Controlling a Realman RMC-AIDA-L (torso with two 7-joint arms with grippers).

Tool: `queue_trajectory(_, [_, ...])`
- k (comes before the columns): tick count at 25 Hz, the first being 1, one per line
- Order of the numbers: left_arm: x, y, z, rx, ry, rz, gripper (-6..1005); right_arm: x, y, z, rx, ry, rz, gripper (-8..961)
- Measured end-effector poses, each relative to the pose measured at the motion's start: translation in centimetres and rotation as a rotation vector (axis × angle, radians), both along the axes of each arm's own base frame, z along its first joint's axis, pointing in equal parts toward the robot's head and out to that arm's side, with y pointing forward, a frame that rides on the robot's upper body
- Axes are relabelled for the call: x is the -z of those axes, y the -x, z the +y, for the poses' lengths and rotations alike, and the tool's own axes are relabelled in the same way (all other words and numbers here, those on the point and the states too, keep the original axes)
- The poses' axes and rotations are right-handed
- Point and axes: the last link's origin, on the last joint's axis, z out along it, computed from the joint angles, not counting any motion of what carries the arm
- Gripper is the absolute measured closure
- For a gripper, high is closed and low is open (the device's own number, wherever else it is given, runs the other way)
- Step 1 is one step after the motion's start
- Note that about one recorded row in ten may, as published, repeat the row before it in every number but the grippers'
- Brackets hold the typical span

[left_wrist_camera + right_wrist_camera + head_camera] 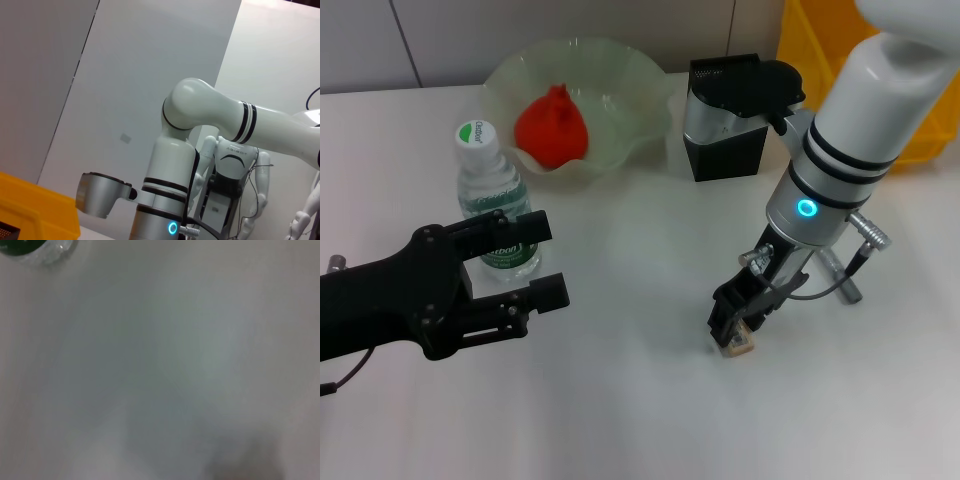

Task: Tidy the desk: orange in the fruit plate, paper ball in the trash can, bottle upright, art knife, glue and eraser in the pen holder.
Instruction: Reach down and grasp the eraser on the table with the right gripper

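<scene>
The desk point(640, 420) is a plain white top with most of the tidying apparently done. At its far right corner stands the yellow trash can point(820, 40), largely hidden behind the right arm. The pale green fruit plate point(650, 85) sits at the far side with the orange point(552, 128) already inside it, pointed end up. Just right of the plate stands the black pen holder point(725, 150). The bottle point(492, 195) is upright in front of the plate, cap up, long axis vertical.

The left gripper point(525, 262) hovers just beside the bottle, jaws wide and holding nothing. The right gripper point(735, 325) points down at the near-right part of the desk, its jaws narrow around the tan eraser point(740, 347), which sits at the desk surface; its long axis cannot be told, since the fingers cover most of it.

The eraser step looks to be in hand. The next move calls for a firm pinch, a lift, and a carry to above the pen holder's open top.
</scene>
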Motion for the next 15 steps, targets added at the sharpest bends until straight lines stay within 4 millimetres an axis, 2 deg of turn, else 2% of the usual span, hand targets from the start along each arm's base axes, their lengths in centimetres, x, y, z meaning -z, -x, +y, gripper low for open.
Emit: queue_trajectory(15, [0.06, 0.01, -0.01, -0.001, 0.0, 0.001, 223, 0.19, -0.18, -0.15, 0.006, 0.013, -0.004, 582])
